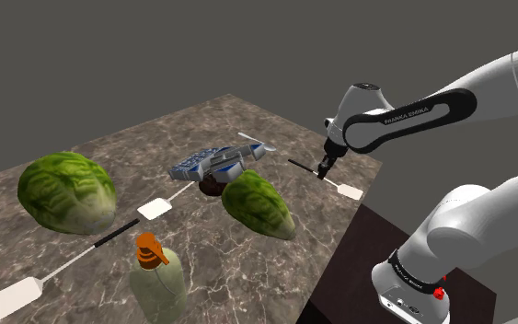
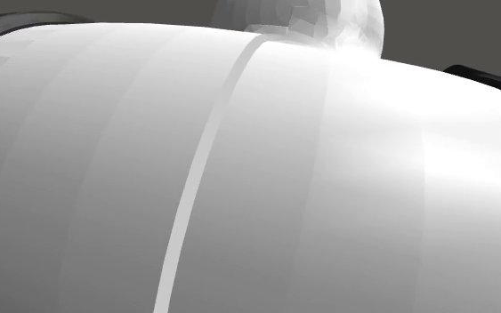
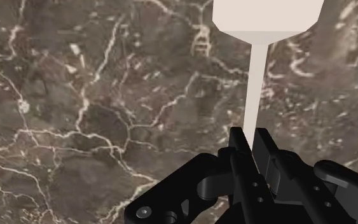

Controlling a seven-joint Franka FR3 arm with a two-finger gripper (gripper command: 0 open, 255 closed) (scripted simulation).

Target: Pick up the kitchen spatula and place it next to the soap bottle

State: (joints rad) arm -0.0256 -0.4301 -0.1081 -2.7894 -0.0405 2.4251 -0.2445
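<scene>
A spatula with a black handle and a white blade is near the marble table's edge, on the shoulder view's right. My gripper is shut on its shaft, between handle and blade. In the wrist view the black fingers clasp the pale shaft, and the blade extends past my gripper. I cannot tell whether the spatula is off the surface. The soap bottle, pale green with an orange pump, stands at the table's front, far from the gripper toward the shoulder view's lower left.
Two more spatulas lie on the table, one mid-table and one at the front left. A lettuce head and a blue-white object sit between gripper and bottle. The arm's white casing is close to the second exterior camera.
</scene>
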